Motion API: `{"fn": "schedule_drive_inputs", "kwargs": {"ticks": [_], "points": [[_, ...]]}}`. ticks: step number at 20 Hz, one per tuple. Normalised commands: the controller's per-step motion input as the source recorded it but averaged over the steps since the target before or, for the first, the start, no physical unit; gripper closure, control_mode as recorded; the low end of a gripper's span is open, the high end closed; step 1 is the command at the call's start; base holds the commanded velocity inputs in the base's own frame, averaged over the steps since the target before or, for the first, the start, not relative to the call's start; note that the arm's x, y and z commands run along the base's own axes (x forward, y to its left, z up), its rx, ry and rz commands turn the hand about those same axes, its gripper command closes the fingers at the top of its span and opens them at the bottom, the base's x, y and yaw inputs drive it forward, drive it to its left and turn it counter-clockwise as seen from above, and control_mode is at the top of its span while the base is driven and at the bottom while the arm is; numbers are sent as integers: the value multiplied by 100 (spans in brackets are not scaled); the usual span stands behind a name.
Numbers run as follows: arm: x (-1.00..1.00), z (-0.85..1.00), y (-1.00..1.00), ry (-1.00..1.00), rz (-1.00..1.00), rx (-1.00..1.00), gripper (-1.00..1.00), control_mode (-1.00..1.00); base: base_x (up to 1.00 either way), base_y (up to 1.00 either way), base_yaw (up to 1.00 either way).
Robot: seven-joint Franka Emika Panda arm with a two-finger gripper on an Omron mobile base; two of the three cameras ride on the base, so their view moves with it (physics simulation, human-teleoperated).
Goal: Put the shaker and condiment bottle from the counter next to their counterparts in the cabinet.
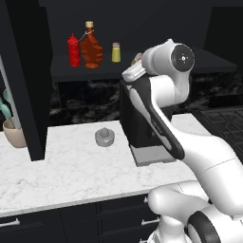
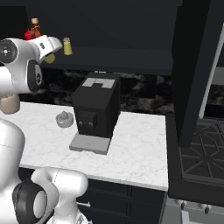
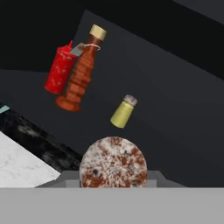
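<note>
My gripper [image 1: 137, 61] is shut on the shaker [image 3: 113, 162], whose round speckled cap faces the hand camera. It hangs in front of the cabinet shelf [image 1: 61, 70], just right of the things on it. In the right base view the held shaker [image 2: 50, 58] shows yellowish under the hand. On the shelf stand a slim red squeeze bottle [image 1: 73, 50], the orange-red faceted condiment bottle [image 1: 90, 47] touching it on its right, and a small yellow shaker [image 1: 116, 52] a little farther right. The hand view shows the same row: red squeeze bottle [image 3: 60, 70], condiment bottle [image 3: 81, 72], yellow shaker [image 3: 123, 112].
A black coffee machine [image 1: 137, 118] stands on the white marble counter [image 1: 71, 175] right under the hand. A grey juicer [image 1: 104, 136] sits to its left. A tall black panel [image 1: 29, 85] rises at the left, a utensil crock [image 1: 14, 134] behind it. The stove [image 2: 199, 153] lies right.
</note>
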Motion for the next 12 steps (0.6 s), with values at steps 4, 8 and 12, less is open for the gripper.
{"fn": "schedule_drive_inputs", "kwargs": {"ticks": [4,8,12], "points": [[11,0,0,14,0,5,100,-100,0,0,0],[1,0,0,24,0,6,100,-100,0,0,0],[15,0,0,17,0,5,100,-100,0,0,0]]}}
